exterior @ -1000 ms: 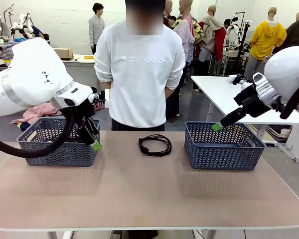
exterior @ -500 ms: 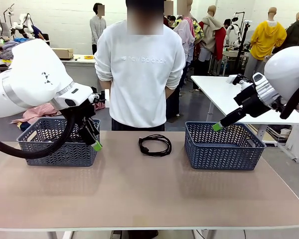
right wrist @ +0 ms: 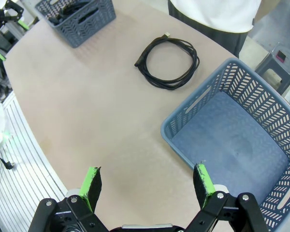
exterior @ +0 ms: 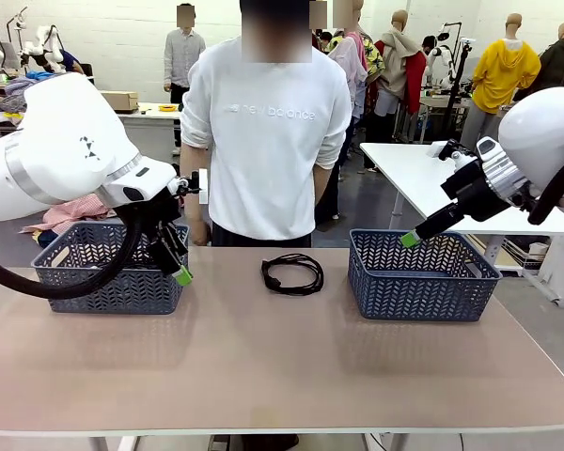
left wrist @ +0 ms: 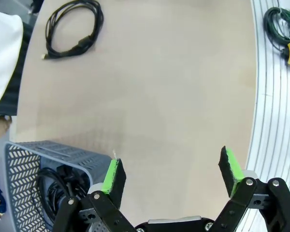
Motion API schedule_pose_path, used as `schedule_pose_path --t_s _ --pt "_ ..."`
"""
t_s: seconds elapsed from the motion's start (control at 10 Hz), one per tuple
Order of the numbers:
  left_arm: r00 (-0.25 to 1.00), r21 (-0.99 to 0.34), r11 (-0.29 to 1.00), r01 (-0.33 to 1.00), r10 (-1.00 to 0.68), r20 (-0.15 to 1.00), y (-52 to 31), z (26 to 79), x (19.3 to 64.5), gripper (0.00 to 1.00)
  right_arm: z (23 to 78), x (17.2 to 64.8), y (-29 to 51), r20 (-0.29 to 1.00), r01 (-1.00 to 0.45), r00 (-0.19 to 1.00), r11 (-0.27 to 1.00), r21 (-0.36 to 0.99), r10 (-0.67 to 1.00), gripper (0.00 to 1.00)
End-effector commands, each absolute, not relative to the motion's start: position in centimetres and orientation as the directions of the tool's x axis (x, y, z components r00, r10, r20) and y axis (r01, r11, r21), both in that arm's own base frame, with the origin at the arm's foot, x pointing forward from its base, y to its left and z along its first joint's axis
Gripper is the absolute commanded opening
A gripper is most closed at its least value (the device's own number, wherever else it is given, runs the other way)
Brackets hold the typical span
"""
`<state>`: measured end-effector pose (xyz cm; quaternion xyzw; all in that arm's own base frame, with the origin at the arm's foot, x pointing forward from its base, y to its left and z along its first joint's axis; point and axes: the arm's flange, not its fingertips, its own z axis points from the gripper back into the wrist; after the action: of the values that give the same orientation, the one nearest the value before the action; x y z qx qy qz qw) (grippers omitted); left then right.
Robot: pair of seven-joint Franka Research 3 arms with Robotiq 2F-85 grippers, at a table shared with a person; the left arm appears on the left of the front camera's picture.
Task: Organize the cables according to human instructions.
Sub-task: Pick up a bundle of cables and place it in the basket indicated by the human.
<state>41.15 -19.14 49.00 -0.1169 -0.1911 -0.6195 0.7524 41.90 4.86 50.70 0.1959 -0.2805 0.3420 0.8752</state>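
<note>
Coiled cable (exterior: 292, 273) flat on the desk (exterior: 263, 366), between two baskets; both my jaws spread and empty.

The cable lies at the far middle of the desk, just in front of the person (exterior: 266, 122), touching neither basket. More cables (left wrist: 58, 186) lie inside the left basket (exterior: 108, 268). The right basket (exterior: 421, 277) shows a bare floor in the right wrist view. My left gripper (left wrist: 171, 176) hangs beside the left basket's inner corner, above the desk, jaws spread wide with nothing between the pads. My right gripper (right wrist: 147, 182) is raised above the near edge of the right basket, jaws likewise spread and holding nothing. Both grippers are well apart from the cable on the desk.
</note>
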Motion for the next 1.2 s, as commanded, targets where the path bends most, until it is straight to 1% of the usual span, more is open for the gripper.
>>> schedule_pose_path --t_s 0.0,1.1 --pt "0.147 0.07 0.196 0.978 -0.891 0.43 -18.91 49.06 41.19 1.0 50.75 42.08 4.76 0.643 -0.716 0.599 0.679 0.162 0.478 1.0" --pt "0.147 0.07 0.196 0.978 -0.891 0.43 -18.91 49.06 41.19 1.0 50.75 42.08 4.76 0.643 -0.716 0.599 0.679 0.162 0.478 1.0"
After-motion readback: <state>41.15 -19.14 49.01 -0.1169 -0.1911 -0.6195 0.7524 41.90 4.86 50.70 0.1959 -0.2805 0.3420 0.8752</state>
